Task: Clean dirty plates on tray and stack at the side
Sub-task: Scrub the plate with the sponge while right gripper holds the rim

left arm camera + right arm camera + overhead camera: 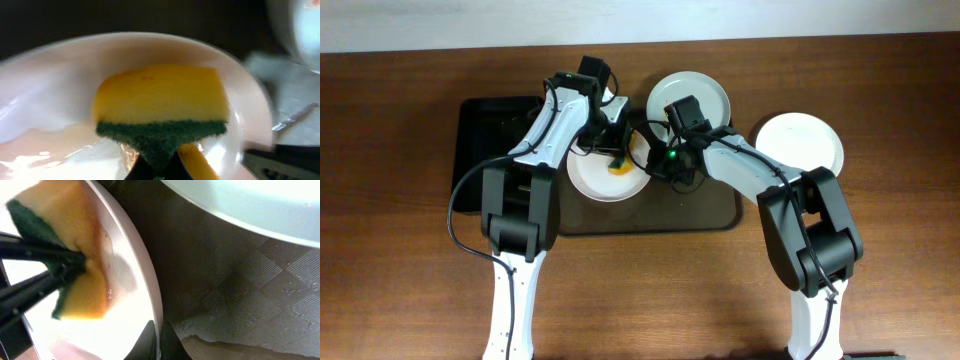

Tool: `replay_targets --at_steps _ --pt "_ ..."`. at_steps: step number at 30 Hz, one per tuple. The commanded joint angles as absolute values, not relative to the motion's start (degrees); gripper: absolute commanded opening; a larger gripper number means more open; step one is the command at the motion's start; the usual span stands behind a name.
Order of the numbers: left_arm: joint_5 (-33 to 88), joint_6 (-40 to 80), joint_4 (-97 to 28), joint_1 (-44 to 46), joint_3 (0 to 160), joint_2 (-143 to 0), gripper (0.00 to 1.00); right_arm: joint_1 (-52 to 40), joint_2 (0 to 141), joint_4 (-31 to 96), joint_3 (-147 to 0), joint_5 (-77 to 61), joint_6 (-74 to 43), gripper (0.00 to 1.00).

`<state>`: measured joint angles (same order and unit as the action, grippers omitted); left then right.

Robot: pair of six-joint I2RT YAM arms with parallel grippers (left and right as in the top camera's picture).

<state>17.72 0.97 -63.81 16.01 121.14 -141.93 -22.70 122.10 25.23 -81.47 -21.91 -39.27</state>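
Overhead view puts you partway through the job. One white plate (800,145) sits on the bare worktop (400,250), well out to the right of your right end effector (662,160) and off the tray (705,210). It looks clean, so I'd count it as done. A second plate (705,90) lies just beyond that end effector at the tray's far edge; I cannot tell whether it is dirty.

The scrubbed plate (595,180) is under your left end effector (617,160), on the tray. That end effector is clamped tight on a sponge (160,95), pinching its coarse green scouring layer, with the soft yellow foam against the plate's glossy, shallow bowl. A faint orange film and a wet sheen show beside the sponge, so I judge the scrub unfinished. Your right end effector is closed on this plate's thin rim, apparently steadying it.

The tray is dark, with a fine ribbed, checkered texture. Stacking at the side remains to be done.
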Motion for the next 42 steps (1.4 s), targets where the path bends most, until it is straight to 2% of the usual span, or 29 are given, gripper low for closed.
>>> replay_targets --at_steps 1,4,8,10,15,20,31,38,42 --pt "-8.6 4.6 -66.1 14.4 123.0 -143.7 0.01 -22.5 122.3 26.3 -80.4 -20.5 -39.3 0.04" --pt "-13.4 6.7 -69.9 14.1 123.7 -143.7 0.01 -22.5 122.3 26.1 -80.4 -20.5 -39.3 0.04" --pt "-11.2 7.7 -75.4 14.5 123.7 -143.7 0.01 -22.5 122.3 26.1 -80.4 -20.5 -39.3 0.04" --pt "-6.1 6.7 -78.8 15.2 123.7 -143.7 0.01 -22.5 122.3 26.1 -80.4 -20.5 -39.3 0.04" --pt "16.9 -8.0 -83.0 17.6 123.6 -143.7 0.01 -22.5 122.3 25.8 -80.4 -20.5 -39.3 0.04" --pt "23.6 -8.4 -77.1 20.1 123.6 -143.7 0.01 -22.5 122.3 26.0 -80.4 -20.5 -39.3 0.04" --pt "17.0 3.5 -64.0 18.7 122.9 -148.2 0.01 -22.5 122.3 26.8 -80.4 -20.5 -39.3 0.04" --pt "13.0 10.8 -64.4 10.2 123.5 -148.1 0.01 -22.5 122.3 27.0 -80.4 -20.5 -39.3 0.04" --pt "11.6 10.9 -68.5 6.5 123.5 -148.1 0.01 -22.5 122.3 27.0 -80.4 -20.5 -39.3 0.04"
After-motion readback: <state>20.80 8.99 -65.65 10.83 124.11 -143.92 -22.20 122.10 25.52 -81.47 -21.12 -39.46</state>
